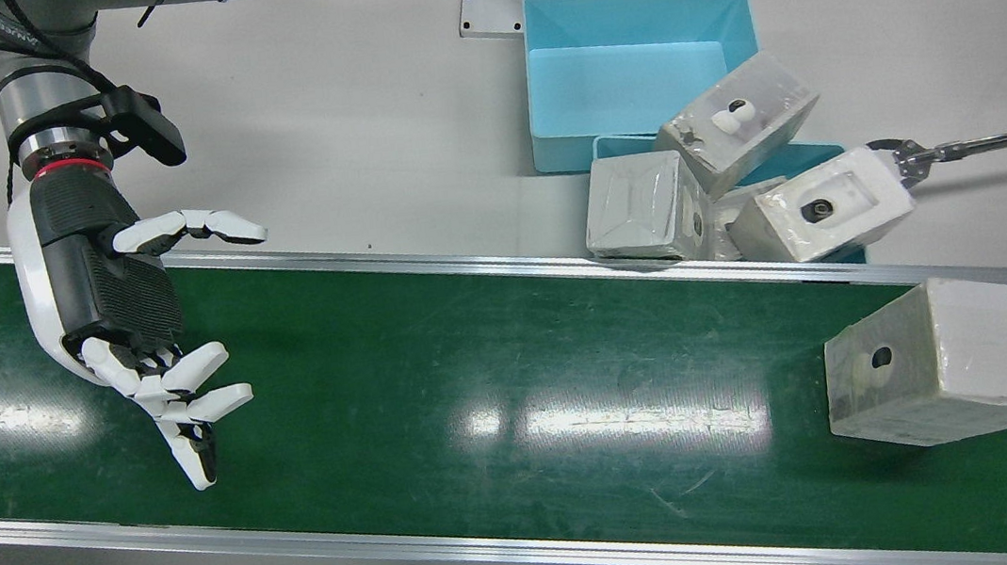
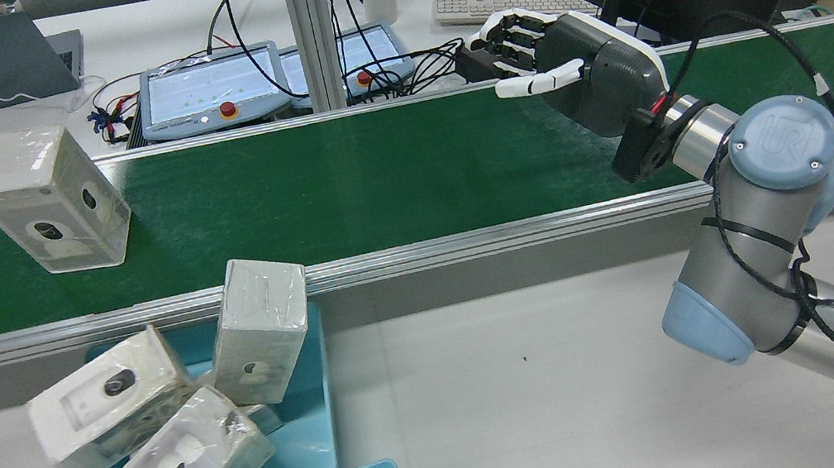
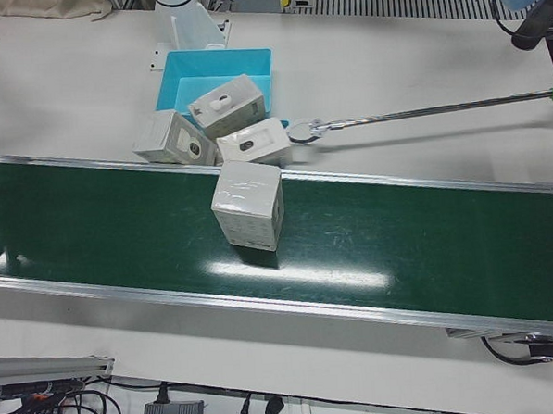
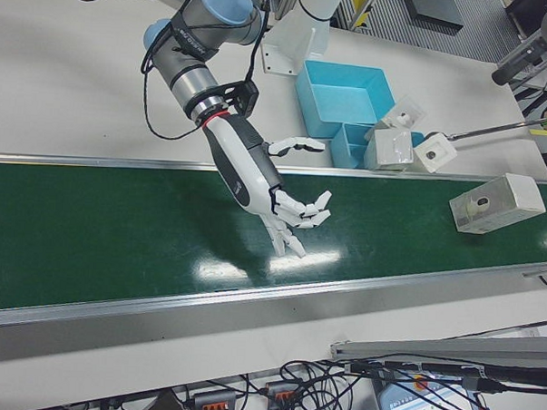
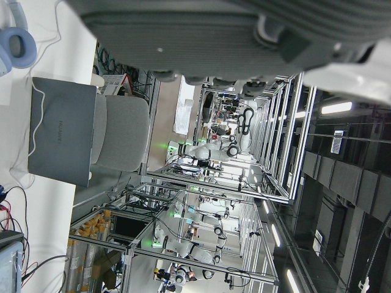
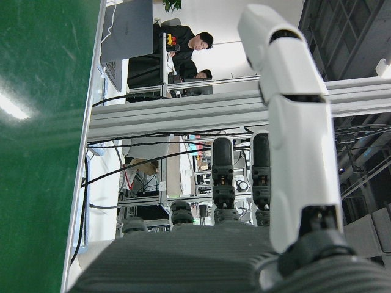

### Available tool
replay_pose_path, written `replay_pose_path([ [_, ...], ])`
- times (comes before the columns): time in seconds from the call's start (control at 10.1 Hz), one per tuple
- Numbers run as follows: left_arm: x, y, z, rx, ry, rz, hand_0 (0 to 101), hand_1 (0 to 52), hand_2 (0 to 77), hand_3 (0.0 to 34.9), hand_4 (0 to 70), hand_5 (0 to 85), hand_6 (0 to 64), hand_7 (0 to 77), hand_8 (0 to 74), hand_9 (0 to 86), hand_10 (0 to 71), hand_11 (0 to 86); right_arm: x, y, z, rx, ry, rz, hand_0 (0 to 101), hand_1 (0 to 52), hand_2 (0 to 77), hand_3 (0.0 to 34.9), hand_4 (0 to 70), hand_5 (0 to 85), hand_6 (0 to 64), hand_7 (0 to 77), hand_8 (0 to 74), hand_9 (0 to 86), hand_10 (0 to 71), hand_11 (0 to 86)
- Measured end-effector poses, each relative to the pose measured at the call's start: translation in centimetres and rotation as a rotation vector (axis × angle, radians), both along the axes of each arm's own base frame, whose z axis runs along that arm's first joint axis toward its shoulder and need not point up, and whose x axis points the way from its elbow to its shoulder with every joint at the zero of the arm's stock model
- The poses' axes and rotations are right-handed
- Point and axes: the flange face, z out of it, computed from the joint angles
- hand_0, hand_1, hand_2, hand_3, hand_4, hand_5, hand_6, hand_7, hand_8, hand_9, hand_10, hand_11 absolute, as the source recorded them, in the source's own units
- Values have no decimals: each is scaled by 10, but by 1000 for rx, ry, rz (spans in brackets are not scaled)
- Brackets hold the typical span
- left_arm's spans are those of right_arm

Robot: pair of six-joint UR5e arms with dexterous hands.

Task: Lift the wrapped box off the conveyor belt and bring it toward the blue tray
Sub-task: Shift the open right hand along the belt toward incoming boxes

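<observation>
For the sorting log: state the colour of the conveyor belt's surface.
Dark green, glossy; the conveyor belt shows best in the front view.

Wrapped box (image 1: 948, 360) stood on conveyor belt (image 1: 497, 387), front-view right end. Right hand (image 1: 135, 339) hung over belt, well apart at opposite end. Three boxes (image 1: 744, 184) lay piled in tray (image 1: 631, 69) on tabletop (image 1: 331, 103), behind belt.

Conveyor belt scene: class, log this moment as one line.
right hand: open above belt | box: on belt, far from hand | tray: holds piled boxes | left hand: open
</observation>
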Motion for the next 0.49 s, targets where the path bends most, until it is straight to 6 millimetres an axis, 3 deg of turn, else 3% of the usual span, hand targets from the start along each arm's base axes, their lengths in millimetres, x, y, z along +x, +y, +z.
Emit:
replay_pose_path([
  [0.1,0,0,0,0,0,0,0,0,5,0,0,11,0,0,0,0,5,0,2,-1,-7,-15,12,4,504,180,224,158,202,415,98,333,11,87,0,16],
  [0.3,0,0,0,0,0,0,0,0,5,0,0,11,0,0,0,0,5,0,3,-3,-10,-28,20,7,515,207,240,145,196,415,87,300,11,76,0,16],
  [0.4,0,0,0,0,0,0,0,0,5,0,0,11,0,0,0,0,0,0,0,-6,-9,-16,12,7,515,202,240,145,196,409,87,305,11,71,0,16],
  [0.49,0,0,0,0,0,0,0,0,5,0,0,11,0,0,0,0,0,0,-5,-12,-8,8,-7,8,498,158,224,140,169,387,65,273,11,71,0,16],
])
